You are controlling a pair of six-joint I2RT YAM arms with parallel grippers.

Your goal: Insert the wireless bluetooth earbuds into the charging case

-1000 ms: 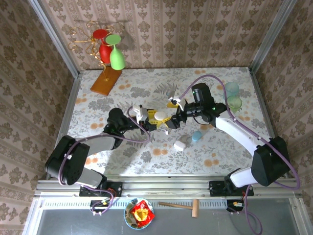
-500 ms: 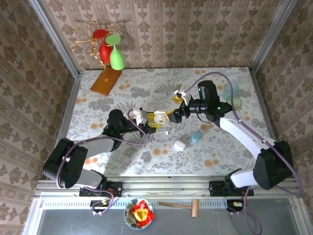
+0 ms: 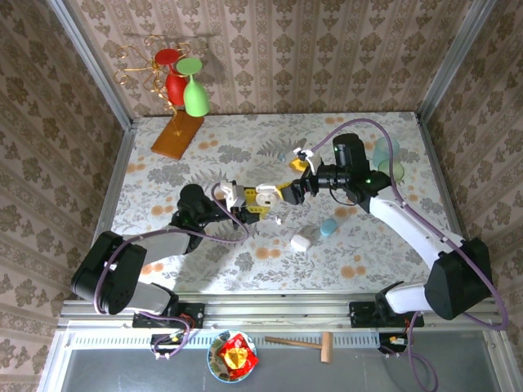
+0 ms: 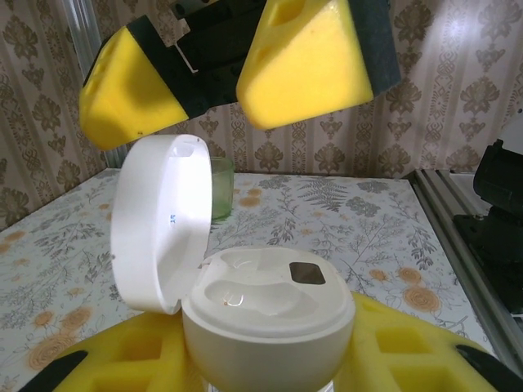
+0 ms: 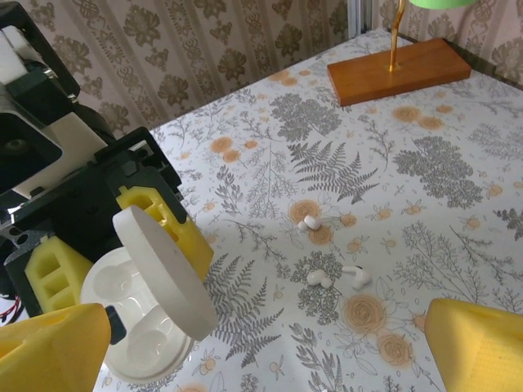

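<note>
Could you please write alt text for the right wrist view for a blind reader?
The left gripper holds a white charging case, lid open and wells empty, at lower left. Small white earbuds lie loose on the floral table beyond it, and the right gripper hangs open, its yellow fingers at the bottom corners.

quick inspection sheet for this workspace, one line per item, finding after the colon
surface: floral table, nothing spilled seen
job's things: charging case, lid open, wells empty; earbuds lying loose on the table
clutter: white pebble piece, light blue piece, green cups, glass stand
grippers: left gripper shut on the charging case; right gripper close by the case, jaws open and empty
cables: purple cable loops over the right arm, another runs along the left arm
surroundings: wallpapered walls; bowl and wooden hammer below the table's near rail
</note>
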